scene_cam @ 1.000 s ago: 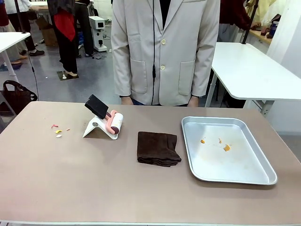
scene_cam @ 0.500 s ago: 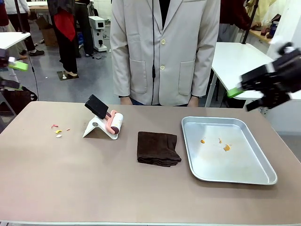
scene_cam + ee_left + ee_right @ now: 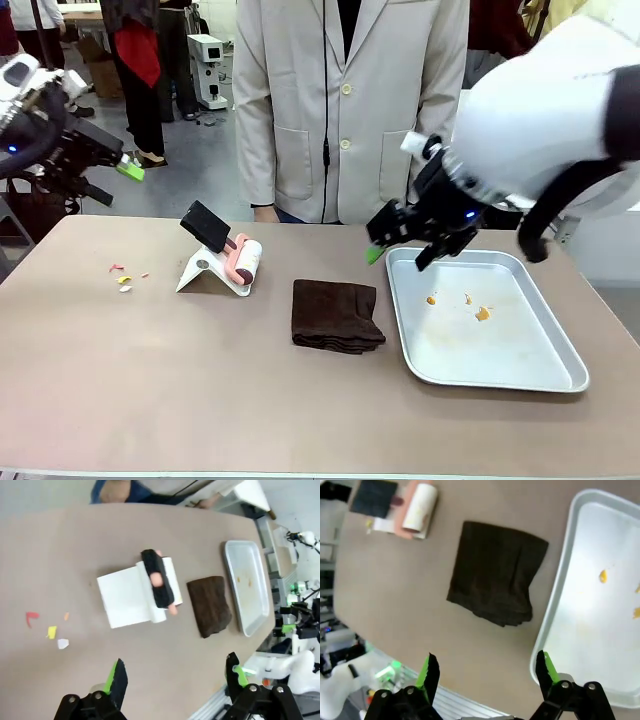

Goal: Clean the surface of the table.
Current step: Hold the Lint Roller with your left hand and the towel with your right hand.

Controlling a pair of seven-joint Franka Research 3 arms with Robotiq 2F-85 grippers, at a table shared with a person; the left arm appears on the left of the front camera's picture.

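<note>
counter (image 3: pixel 200 390): brownish-taupe top across the front view, with a person (image 3: pixel 350 110) in a pale jacket standing at its far edge
scraps (image 3: pixel 124 280): small red, yellow and white bits lying on the counter's left part, left of the white stand (image 3: pixel 203 274)
lint roller (image 3: pixel 243 260): pink-handled, propped on the white stand, left of the middle
cloth (image 3: pixel 335 315): dark brown, folded, lying flat near the middle, between the stand and the tray, touching neither
tray (image 3: pixel 560 378): silver, on the counter's right part, with a few orange crumbs (image 3: pixel 482 313) inside
left gripper (image 3: pixel 108 176): raised off the counter's far left corner; its fingers (image 3: pixel 118 679) are spread wide with nothing between them
right gripper (image 3: pixel 402 250): hovers above the tray's far left corner, clear of the surface; its fingers (image 3: pixel 429 672) are spread wide and hold nothing
</note>
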